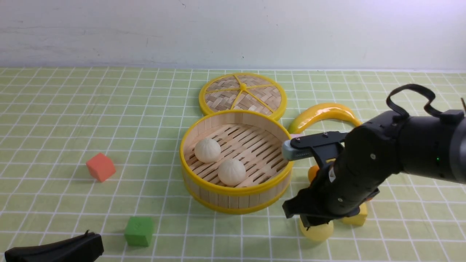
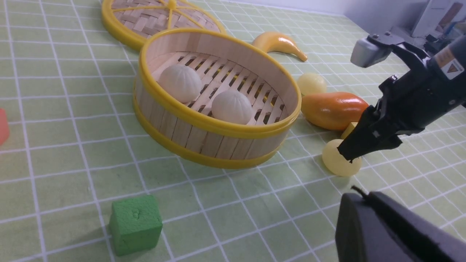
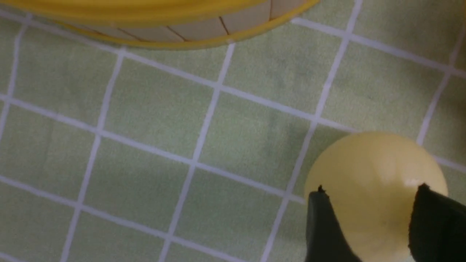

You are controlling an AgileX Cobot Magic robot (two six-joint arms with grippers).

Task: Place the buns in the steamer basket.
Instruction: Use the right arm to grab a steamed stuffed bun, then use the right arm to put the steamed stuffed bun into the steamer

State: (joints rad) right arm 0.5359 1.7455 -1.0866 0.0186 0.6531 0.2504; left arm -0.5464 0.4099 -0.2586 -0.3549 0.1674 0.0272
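Two off-white buns lie inside the steamer basket (image 1: pixel 236 202) in the front view, the rear bun (image 1: pixel 207 150) near its left wall and the nearer bun (image 1: pixel 232 172) close to its front rim, apart from each other. The woven lid (image 1: pixel 243 94) lies flat just behind the basket, and a banana (image 1: pixel 324 112) curves off to the right. The right pincer (image 1: pixel 309 221) points down at a pale yellow bun (image 1: pixel 317 232) on the worktop (image 1: pixel 54 127), just right of the basket's front. A yellow cube (image 1: pixel 355 219) sits beside that bun, while a red cube (image 1: pixel 101 166) and a green cube (image 1: pixel 139 230) stand well to the left. The left pincer (image 1: pixel 54 250) hangs well above the worktop at the near left corner, and I cannot tell whether it is spread or pressed together. In the left wrist view the right pincer (image 2: pixel 348 156) has its tip on the upper side of the pale yellow bun (image 2: pixel 338 165). A second pale yellow bun (image 2: pixel 312 83) lies farther back, beside the orange mango (image 2: pixel 333 110), and both are outside the basket. In the right wrist view the two black fingers (image 3: pixel 324 225) stand spread, one tip over each side of the pale yellow bun (image 3: pixel 375 163), which rests on the worktop near the basket's wall. Whether the tips press on it I cannot tell.
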